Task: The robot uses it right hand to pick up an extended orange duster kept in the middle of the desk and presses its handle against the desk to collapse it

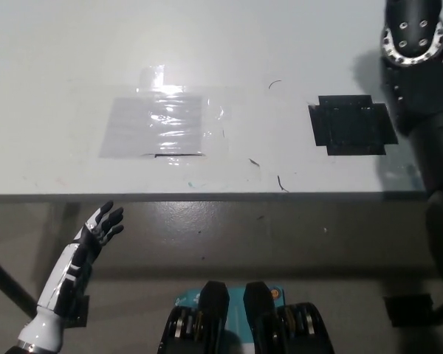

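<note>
The orange duster does not show anywhere in the head view. My black right arm (421, 96) rises along the right side of the white desk (74, 51) and leaves the picture at the top right; its hand is past the top edge, so what it holds is hidden. My white left hand (100, 227) rests open below the desk's front edge at the lower left, fingers spread, holding nothing.
A black taped square (352, 125) lies on the desk's right part, just left of my right arm. A clear shiny plastic sheet (159, 125) is taped down left of centre. The desk's front edge (207, 196) runs across, with grey floor below.
</note>
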Controlling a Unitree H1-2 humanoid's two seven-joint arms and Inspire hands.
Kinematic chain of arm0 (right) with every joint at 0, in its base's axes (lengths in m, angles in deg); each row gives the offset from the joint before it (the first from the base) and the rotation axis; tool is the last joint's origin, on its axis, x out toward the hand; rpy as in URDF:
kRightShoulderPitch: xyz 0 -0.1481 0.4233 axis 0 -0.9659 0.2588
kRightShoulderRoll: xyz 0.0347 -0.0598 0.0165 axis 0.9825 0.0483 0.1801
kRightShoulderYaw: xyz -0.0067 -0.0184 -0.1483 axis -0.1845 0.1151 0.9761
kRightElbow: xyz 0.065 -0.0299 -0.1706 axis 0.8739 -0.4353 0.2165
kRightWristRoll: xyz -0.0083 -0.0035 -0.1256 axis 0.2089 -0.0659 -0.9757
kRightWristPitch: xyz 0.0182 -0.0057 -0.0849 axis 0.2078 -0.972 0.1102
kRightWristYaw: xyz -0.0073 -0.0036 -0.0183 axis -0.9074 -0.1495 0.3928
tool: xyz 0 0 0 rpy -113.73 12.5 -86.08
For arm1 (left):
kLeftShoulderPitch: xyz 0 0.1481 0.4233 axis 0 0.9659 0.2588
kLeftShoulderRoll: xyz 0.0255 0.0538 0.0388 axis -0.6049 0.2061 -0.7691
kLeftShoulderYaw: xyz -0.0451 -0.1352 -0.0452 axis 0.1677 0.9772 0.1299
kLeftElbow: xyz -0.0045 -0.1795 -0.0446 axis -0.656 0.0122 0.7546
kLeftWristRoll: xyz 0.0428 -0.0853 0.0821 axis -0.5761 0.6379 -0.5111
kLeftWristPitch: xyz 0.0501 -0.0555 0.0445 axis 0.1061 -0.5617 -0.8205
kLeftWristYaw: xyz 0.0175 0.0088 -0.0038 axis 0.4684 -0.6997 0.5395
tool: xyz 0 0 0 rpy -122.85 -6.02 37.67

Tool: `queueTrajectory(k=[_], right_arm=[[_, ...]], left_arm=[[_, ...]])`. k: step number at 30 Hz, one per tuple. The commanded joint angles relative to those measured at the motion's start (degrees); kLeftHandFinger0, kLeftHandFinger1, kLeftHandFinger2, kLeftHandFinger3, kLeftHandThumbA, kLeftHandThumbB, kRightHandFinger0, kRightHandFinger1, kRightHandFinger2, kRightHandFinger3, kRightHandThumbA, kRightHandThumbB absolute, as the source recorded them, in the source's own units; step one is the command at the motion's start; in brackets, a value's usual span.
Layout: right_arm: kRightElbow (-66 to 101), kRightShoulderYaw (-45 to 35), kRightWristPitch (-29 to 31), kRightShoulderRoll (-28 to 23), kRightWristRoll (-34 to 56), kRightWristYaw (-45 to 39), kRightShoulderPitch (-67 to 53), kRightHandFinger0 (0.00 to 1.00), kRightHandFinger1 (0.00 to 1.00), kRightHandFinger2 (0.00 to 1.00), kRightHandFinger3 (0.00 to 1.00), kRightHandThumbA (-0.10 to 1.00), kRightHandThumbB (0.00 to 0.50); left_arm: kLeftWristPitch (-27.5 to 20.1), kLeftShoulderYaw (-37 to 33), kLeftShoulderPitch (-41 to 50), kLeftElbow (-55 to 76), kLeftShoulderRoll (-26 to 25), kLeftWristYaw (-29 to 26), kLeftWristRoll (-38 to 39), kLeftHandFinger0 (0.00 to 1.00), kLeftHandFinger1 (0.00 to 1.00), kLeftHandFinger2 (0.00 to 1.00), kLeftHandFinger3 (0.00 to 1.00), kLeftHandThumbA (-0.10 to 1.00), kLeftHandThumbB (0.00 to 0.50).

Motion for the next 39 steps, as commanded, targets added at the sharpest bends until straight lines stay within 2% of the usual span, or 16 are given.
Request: queueTrajectory(k=[1,5,8,12,13,14,18,23,28,29,30,31,35,38,39], right_arm=[[1.3,-2.3,4.3,0.6,5.4,2.7,2.5,0.0,0.01,0.34,0.38,-0.1,0.103],[-1.0,-3.7,4.3,1.3,6.9,2.6,2.3,0.0,0.0,0.32,0.39,-0.1,0.1],[-4.1,-4.3,4.3,1.8,7.3,4.1,2.1,0.0,0.0,0.32,0.35,-0.1,0.105],[-4.3,-4.1,4.3,1.7,7.6,4.3,2.2,0.0,0.0,0.32,0.35,-0.1,0.104],[-5.4,-3.8,4.3,1.8,7.4,5.8,1.2,0.0,0.0,0.32,0.38,-0.1,0.087],[-6.4,-4.0,4.3,1.8,7.9,5.9,1.0,0.0,0.0,0.33,0.41,-0.1,0.089],[-7.0,-4.2,4.3,1.8,8.8,6.2,0.3,0.0,0.0,0.32,0.37,-0.1,0.095],[-6.9,-3.7,4.3,1.7,9.1,6.8,-0.6,0.0,0.0,0.32,0.38,-0.1,0.112],[-8.2,-1.7,4.3,1.8,7.6,9.9,-2.0,0.0,0.0,0.22,0.25,-0.1,0.159],[-8.6,-1.6,4.3,1.9,7.9,9.8,-2.6,0.0,0.0,0.21,0.24,-0.1,0.162],[-9.5,-1.8,4.3,2.0,8.5,9.0,-3.0,0.0,0.01,0.28,0.27,-0.1,0.158],[-9.9,-1.7,4.3,2.1,8.6,8.9,-3.1,0.0,0.02,0.29,0.28,-0.1,0.162],[-10.4,-1.4,4.3,2.1,8.8,8.7,-3.3,0.0,0.01,0.3,0.29,-0.1,0.162],[-17.9,-1.1,4.3,2.6,8.5,8.7,-4.2,0.0,0.0,0.23,0.17,-0.1,0.177],[-18.7,-1.2,4.3,2.6,8.8,8.3,-4.2,0.0,0.0,0.22,0.17,-0.1,0.176]], left_arm=[[-1.6,0.4,-0.3,1.2,-0.5,0.2,0.3,1.0,1.0,1.0,1.0,1.0,0.267],[-1.2,0.4,-0.3,1.5,-0.5,0.3,0.7,1.0,1.0,1.0,1.0,1.0,0.266],[-1.4,0.4,-0.4,1.0,-0.6,0.6,1.1,1.0,1.0,1.0,1.0,1.0,0.274],[-1.4,0.4,-0.4,1.0,-0.6,0.6,1.1,1.0,1.0,1.0,1.0,1.0,0.274],[-1.2,0.5,-0.4,1.2,-0.5,0.3,0.8,1.0,1.0,1.0,1.0,1.0,0.286],[-1.2,0.6,-0.4,1.3,-0.5,0.2,0.9,1.0,1.0,1.0,1.0,1.0,0.283],[-0.9,0.5,-0.4,1.4,-0.5,0.1,0.7,1.0,1.0,1.0,1.0,1.0,0.288],[-1.0,0.5,-0.4,1.4,-0.5,0.1,0.5,1.0,1.0,1.0,1.0,1.0,0.284],[-1.9,0.5,-0.7,0.9,-0.3,0.2,0.7,1.0,1.0,1.0,1.0,1.0,0.277],[-2.0,0.5,-0.8,0.9,-0.4,0.3,0.7,1.0,1.0,1.0,1.0,1.0,0.276],[-1.7,0.5,-0.8,1.1,-0.4,0.2,0.7,1.0,1.0,1.0,1.0,1.0,0.275],[-1.6,0.6,-0.8,1.1,-0.4,0.2,0.7,1.0,1.0,1.0,1.0,1.0,0.276],[-1.6,0.6,-0.8,1.1,-0.4,0.2,0.9,1.0,1.0,1.0,1.0,1.0,0.278],[-1.6,0.9,-0.3,1.6,-0.5,0.1,1.0,1.0,1.0,1.0,1.0,1.0,0.28],[-1.3,0.9,-0.2,1.7,-0.5,0.1,1.2,1.0,1.0,1.0,1.0,1.0,0.282]])
